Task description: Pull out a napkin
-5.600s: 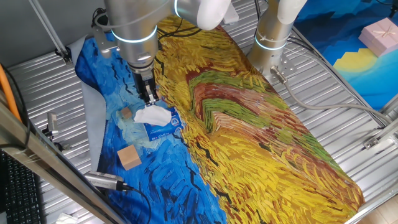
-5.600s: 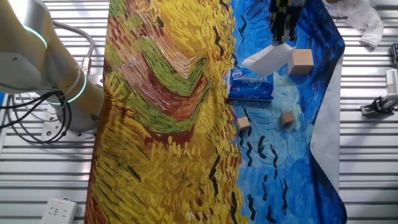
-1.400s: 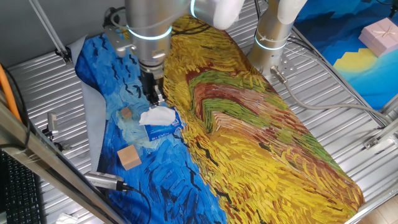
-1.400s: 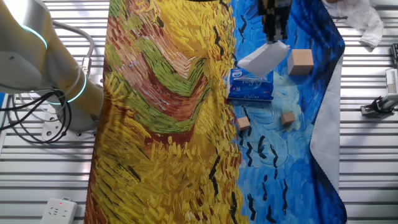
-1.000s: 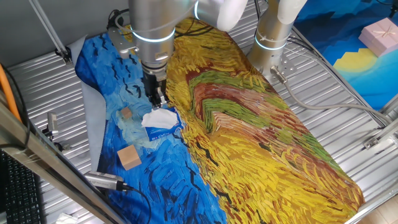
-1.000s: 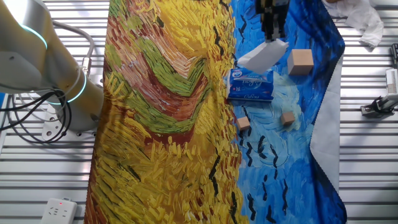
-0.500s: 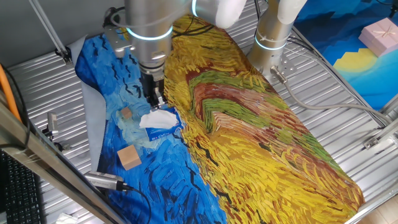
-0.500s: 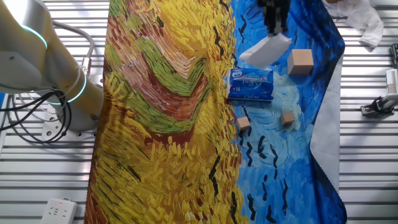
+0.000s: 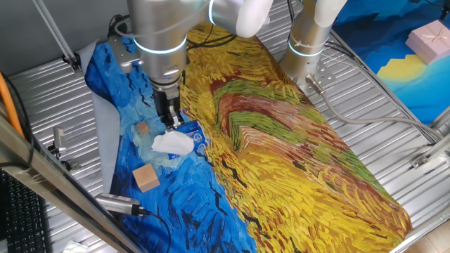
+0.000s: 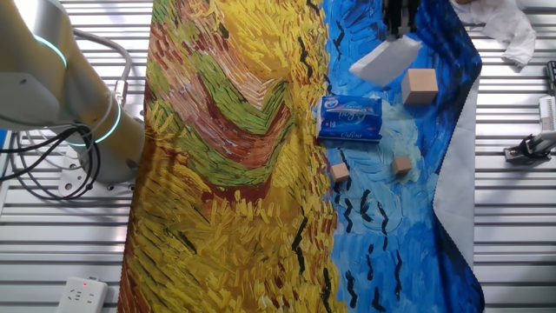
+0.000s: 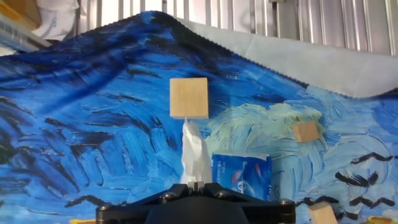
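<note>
My gripper [image 9: 171, 121] [image 10: 400, 30] is shut on the napkin [image 9: 174, 143] [image 10: 385, 61], a crumpled white sheet that hangs from the closed jaws. In the hand view the napkin [image 11: 194, 155] runs from my gripper [image 11: 198, 184] toward the large wooden cube [image 11: 189, 98]. The small blue tissue pack [image 10: 350, 118] [image 11: 241, 174] lies flat on the blue part of the cloth. In the other fixed view the napkin shows apart from the pack. In one fixed view the sheet covers most of the pack [image 9: 199, 137].
A large tan cube [image 10: 420, 87] [image 9: 146, 177] sits close to the hanging sheet. Two small cubes [image 10: 340, 173] [image 10: 401, 165] lie past the pack. The painted cloth [image 9: 281, 140] covers the table, and the robot base [image 9: 309, 35] stands at its far edge.
My gripper has moved sideways away from the pack toward the large cube, taking the napkin along. The sheet now hangs clear of the blue pack, which stayed put.
</note>
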Robot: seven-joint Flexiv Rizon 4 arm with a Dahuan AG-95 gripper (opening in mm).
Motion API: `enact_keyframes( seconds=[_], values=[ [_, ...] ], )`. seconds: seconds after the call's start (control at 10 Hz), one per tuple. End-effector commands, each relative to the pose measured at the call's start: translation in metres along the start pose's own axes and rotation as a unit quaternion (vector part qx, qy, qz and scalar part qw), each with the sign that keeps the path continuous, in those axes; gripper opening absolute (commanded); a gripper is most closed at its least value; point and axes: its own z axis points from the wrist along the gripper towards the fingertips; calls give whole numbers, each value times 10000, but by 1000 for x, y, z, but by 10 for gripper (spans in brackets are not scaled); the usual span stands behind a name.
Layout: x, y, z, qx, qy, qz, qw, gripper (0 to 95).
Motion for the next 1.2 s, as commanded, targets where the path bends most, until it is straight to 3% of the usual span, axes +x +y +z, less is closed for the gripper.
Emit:
enact_keyframes(
  seconds=[0.1,0.6,1.2],
  values=[
    [-4,3,2,-7,29,-10,10000,0],
    [-20,20,3,43,60,34,10000,0],
    [-46,55,8,83,102,206,9997,0]
  ],
)
